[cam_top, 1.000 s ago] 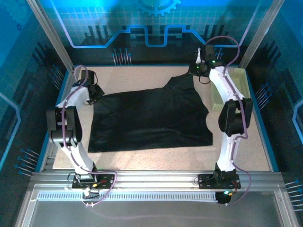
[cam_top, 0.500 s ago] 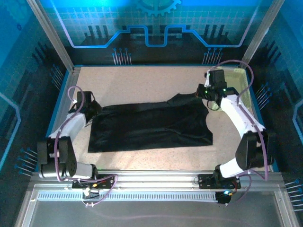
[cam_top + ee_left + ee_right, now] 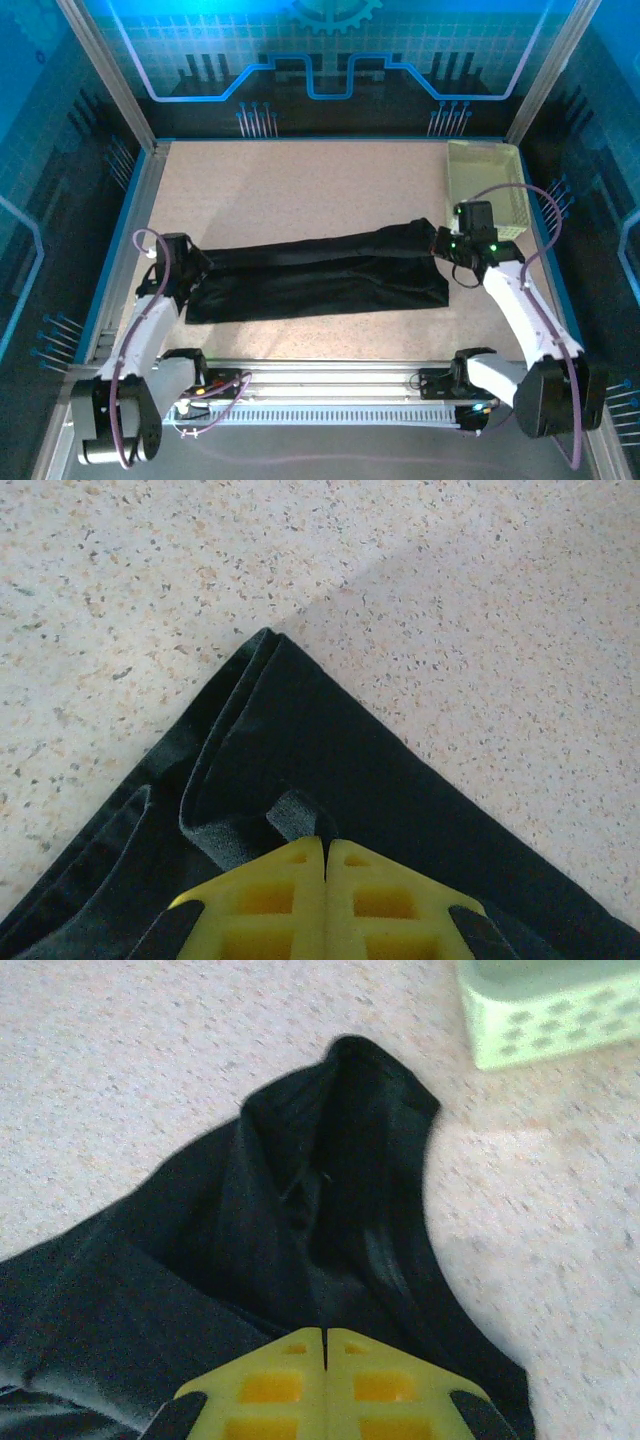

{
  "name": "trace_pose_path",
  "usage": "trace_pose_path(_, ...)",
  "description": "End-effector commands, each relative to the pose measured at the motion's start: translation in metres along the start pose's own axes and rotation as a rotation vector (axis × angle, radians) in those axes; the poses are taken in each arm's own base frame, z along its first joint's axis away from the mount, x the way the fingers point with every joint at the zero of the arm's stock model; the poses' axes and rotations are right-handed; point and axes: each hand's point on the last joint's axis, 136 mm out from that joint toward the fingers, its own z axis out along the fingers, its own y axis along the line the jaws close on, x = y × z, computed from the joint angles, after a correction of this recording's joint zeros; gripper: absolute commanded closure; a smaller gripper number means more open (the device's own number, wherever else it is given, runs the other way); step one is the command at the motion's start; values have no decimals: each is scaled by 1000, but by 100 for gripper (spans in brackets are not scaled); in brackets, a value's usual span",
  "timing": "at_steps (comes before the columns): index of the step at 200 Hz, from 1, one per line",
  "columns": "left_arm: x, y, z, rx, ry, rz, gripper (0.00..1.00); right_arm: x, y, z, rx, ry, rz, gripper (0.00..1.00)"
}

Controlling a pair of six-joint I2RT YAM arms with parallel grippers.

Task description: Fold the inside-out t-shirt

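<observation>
Here's your inside-out t-shirt (image 3: 320,278), stretched into a long, narrow black band across the table (image 3: 300,185), running left to right in the nearer half. Your left gripper (image 3: 192,266) is low at the shirt's left end. On the left wrist camera the left gripper (image 3: 325,845) has its yellow fingers pressed together, with a small fold of the dark cloth (image 3: 330,750) nipped at their tips (the corner beyond it lies flat and doubled on the speckled top). Your right gripper (image 3: 445,245) holds the right end. From its own wrist the right gripper (image 3: 325,1335) is likewise clamped tight on the fabric (image 3: 300,1220), which rises in a bunched peak ahead of the tips. The pale green basket (image 3: 485,185) stands in the far right corner, apart from the shirt; you can see the basket (image 3: 545,1015) at the upper right of that wrist view.
</observation>
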Motion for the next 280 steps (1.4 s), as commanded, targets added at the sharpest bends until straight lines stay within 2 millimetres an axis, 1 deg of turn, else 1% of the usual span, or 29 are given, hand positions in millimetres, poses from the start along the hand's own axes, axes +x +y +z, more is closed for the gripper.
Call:
trace_pose_path(1, 13, 18, -6, -44, 10, -41, 100, 17, -18, -6, 44, 12, 57, 100)
trace_pose_path(36, 38, 38, -8, -62, 45, -124, 100, 45, -30, 2, 61, 76, 109, 100)
trace_pose_path(62, 36, 40, -19, -71, 35, -152, 100, 58, -40, 4, 95, 90, 148, 100)
trace_pose_path(74, 38, 41, -22, -77, 47, -170, 100, 65, -44, 5, 103, 101, 162, 100)
trace_pose_path(79, 40, 42, -22, -78, 53, -182, 96, 67, -44, 5, 103, 106, 167, 100)
trace_pose_path(85, 43, 43, -22, -75, 62, -193, 88, 69, -44, 5, 100, 109, 171, 94)
trace_pose_path(88, 45, 44, -22, -75, 64, -198, 83, 69, -45, 4, 101, 111, 174, 86)
trace_pose_path(97, 47, 46, -22, -78, 62, -217, 68, 69, -46, 3, 111, 110, 176, 67)
trace_pose_path(103, 45, 47, -24, -79, 52, -219, 64, 67, -47, 0, 119, 102, 175, 57)
trace_pose_path(112, 39, 49, -28, -92, 21, -212, 59, 60, -46, -4, 120, 82, 166, 50)
trace_pose_path(117, 33, 49, -32, -97, -2, -204, 56, 56, -44, -7, 119, 69, 159, 47)
trace_pose_path(125, 21, 46, -40, -100, -45, -193, 53, 46, -41, -13, 110, 42, 144, 45)
trace_pose_path(135, 4, 37, -52, -79, -99, -172, 49, 34, -34, -19, 92, 11, 124, 44)
trace_pose_path(145, -11, 20, -61, -23, -137, -153, 48, 23, -23, -24, 54, -18, 93, 42)
trace_pose_path(159, -22, -7, -66, 77, -135, -136, 48, 14, -5, -25, 0, -27, 50, 41)
trace_pose_path(173, -19, -40, -59, 197, -57, -115, 51, 12, 22, -19, -70, -12, -4, 41)
trace_pose_path(186, -4, -59, -44, 217, 50, -78, 52, 17, 48, -7, -106, 21, -55, 42)
trace_pose_path(201, 17, -74, -27, 203, 144, -10, 53, 24, 78, 8, -138, 65, -122, 41)
trace_pose_path(213, 34, -79, -13, 181, 200, 30, 52, 34, 88, 25, -131, 105, -134, 41)
trace_pose_path(229, 52, -75, 2, 160, 258, 16, 52, 44, 94, 48, -129, 152, -113, 41)
trace_pose_path(248, 66, -54, 18, 93, 280, -8, 50, 55, 92, 72, -104, 213, -73, 41)
trace_pose_path(261, 70, -38, 26, 33, 282, -13, 48, 67, 83, 87, -71, 257, -44, 41)
trace_pose_path(280, 73, -13, 35, -17, 293, -91, 47, 84, 61, 105, -24, 309, 34, 41)
